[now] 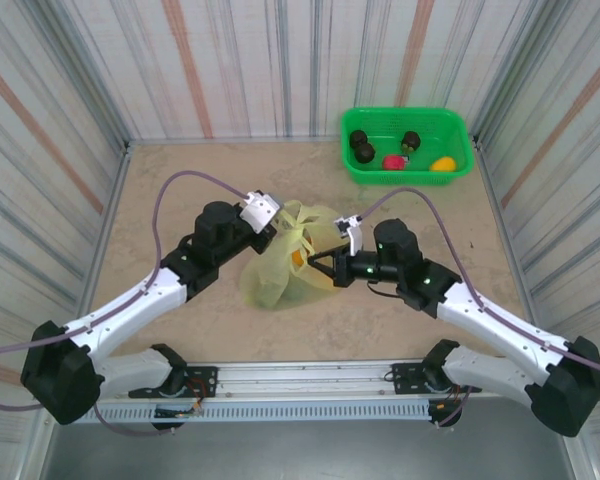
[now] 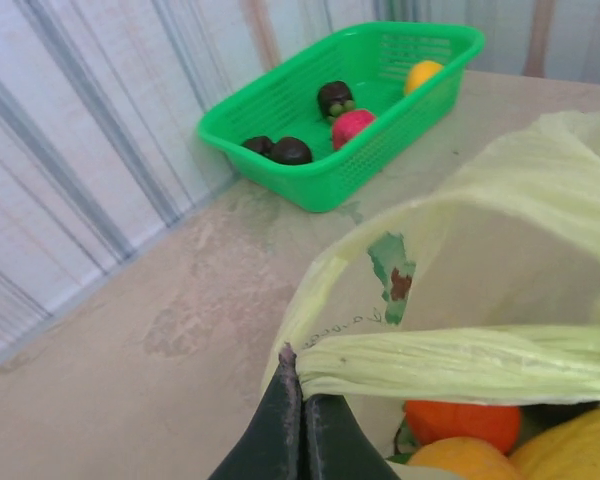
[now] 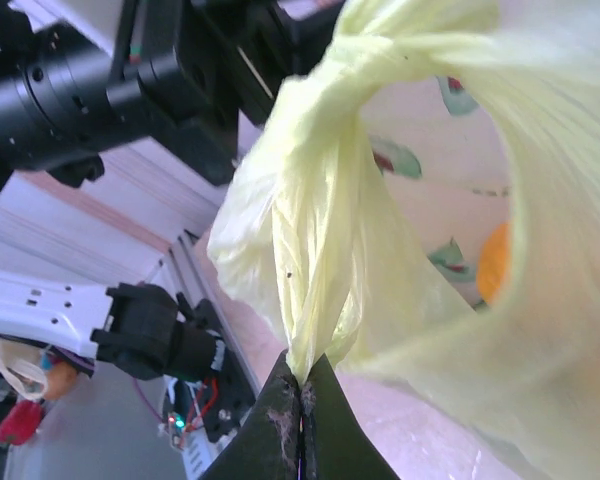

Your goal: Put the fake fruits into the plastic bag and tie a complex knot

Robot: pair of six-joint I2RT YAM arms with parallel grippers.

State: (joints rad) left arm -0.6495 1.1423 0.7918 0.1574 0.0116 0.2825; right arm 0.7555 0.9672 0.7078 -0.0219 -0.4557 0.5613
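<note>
Now slumped mid-counter (image 1: 180, 180): pale yellow-green plastic bag (image 1: 280, 270), stretched between both arms. Inside, seen through the open mouth, orange and yellow fake fruits (image 2: 458, 422). Left gripper (image 2: 298, 372) clamped fully shut on a bunched strip at the bag's rim. Right gripper (image 3: 302, 385) likewise pinched tight on a twisted fold of the bag. Further off, in the far right corner, green basket (image 1: 406, 177) with more of them: three dark, one pink, one yellow.
</note>
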